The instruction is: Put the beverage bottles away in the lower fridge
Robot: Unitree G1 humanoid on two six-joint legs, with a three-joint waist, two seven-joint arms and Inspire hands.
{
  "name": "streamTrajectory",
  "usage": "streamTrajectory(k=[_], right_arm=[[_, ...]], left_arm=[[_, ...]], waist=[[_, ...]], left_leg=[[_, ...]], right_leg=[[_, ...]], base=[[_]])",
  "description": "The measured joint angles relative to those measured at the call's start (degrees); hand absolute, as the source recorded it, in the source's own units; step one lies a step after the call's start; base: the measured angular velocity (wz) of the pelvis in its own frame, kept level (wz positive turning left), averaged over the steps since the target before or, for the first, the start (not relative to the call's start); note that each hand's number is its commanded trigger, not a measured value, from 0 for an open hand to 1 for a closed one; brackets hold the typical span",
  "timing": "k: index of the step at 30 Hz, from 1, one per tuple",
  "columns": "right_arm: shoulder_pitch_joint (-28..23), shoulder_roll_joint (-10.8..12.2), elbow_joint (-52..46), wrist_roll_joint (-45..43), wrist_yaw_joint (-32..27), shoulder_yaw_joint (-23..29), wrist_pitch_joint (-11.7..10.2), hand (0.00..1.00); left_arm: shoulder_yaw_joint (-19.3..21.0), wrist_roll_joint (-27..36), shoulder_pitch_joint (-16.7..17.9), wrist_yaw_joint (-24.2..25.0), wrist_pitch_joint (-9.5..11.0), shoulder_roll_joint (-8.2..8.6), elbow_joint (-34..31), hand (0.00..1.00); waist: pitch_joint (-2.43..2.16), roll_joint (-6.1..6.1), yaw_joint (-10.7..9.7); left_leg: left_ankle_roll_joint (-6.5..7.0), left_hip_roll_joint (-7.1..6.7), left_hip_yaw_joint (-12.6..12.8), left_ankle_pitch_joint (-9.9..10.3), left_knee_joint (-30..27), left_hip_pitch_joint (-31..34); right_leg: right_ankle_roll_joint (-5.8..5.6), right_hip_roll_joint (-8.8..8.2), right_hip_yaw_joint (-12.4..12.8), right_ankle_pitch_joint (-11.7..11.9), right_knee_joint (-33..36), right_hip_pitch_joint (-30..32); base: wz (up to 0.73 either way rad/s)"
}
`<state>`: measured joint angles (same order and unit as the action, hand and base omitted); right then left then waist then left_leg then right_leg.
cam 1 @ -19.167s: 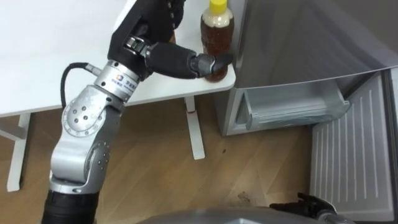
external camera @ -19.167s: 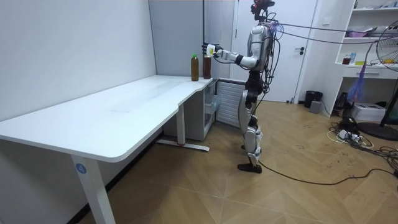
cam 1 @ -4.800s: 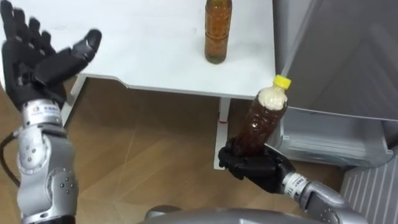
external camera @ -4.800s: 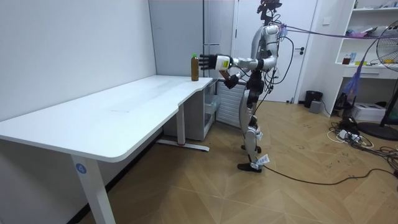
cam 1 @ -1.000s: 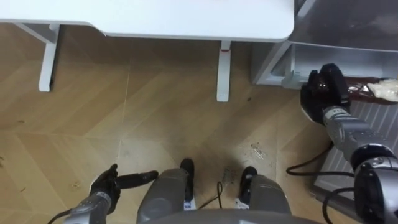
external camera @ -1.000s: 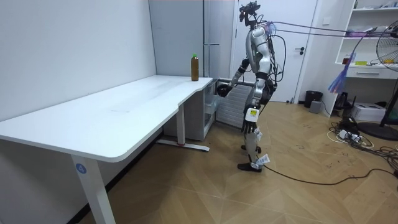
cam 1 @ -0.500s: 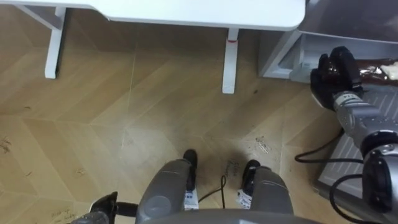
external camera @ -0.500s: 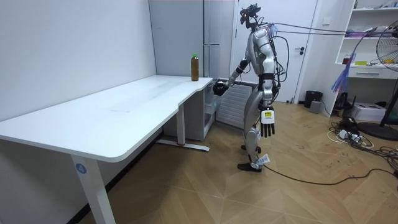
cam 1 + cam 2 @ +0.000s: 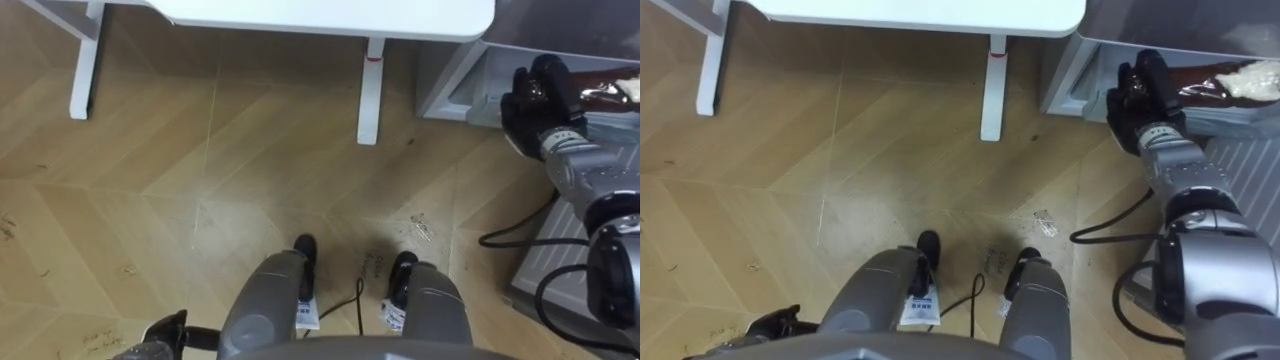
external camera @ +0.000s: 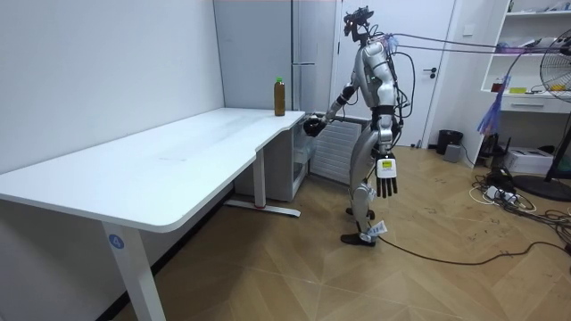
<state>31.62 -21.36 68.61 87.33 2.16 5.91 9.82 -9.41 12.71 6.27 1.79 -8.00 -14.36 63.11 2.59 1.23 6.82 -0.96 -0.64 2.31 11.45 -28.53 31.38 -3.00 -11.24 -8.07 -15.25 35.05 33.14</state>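
My right hand (image 9: 1140,95) is shut on a bottle of brown tea (image 9: 1225,85), holding it on its side at the open lower compartment of the grey fridge (image 9: 1080,75). The left eye view shows the same hand (image 9: 540,100) and bottle (image 9: 605,95) at the right edge. In the room view the right hand (image 10: 310,126) reaches toward the fridge (image 10: 303,53). My left hand (image 10: 385,183) hangs open by my side, and its tip shows low (image 9: 165,335). A second brown bottle (image 10: 279,96) with a green cap stands upright on the white table's (image 10: 178,152) far corner.
The table's edge (image 9: 330,15) and its white leg (image 9: 370,95) lie just ahead of me. The fridge's open door panel (image 9: 570,270) stands to my right. At the room view's right are a fan (image 10: 558,107), shelves (image 10: 535,53) and floor cables (image 10: 508,201).
My left arm has swung down and back to hang at my side. My right hand has carried the bottle over to the fridge opening. The head camera has tilted well down.
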Motion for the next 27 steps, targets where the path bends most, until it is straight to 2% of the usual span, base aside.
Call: streamTrajectory(k=[5,19,27], right_arm=[[0.32,-0.11,0.02,-0.26,-0.32,-0.12,0.0,0.0],[0.62,-2.6,0.13,-2.23,-0.7,-0.26,0.17,0.0],[0.68,-3.38,0.38,-2.4,-0.93,-2.18,0.25,0.0]], left_arm=[[-0.03,-0.01,0.0,0.17,0.0,-0.08,-0.01,0.0],[-0.47,0.04,0.0,1.19,-0.43,-0.31,-0.08,0.0],[-1.03,0.04,0.04,1.21,-0.48,-0.34,-0.08,0.0]], waist=[[0.04,0.06,0.01],[0.15,0.23,0.6],[0.15,0.32,0.64]], left_leg=[[0.0,-0.04,0.03,0.0,-0.11,-0.02],[0.01,-0.03,0.03,0.01,-0.12,0.1],[0.01,0.24,0.03,0.01,0.04,-0.16]], right_leg=[[0.0,-0.12,-0.03,0.0,0.23,0.03],[0.01,-0.12,-0.02,0.01,0.33,0.25],[0.13,0.26,-0.03,0.26,-0.42,-0.24]], base=[[0.0],[0.0],[0.0]])
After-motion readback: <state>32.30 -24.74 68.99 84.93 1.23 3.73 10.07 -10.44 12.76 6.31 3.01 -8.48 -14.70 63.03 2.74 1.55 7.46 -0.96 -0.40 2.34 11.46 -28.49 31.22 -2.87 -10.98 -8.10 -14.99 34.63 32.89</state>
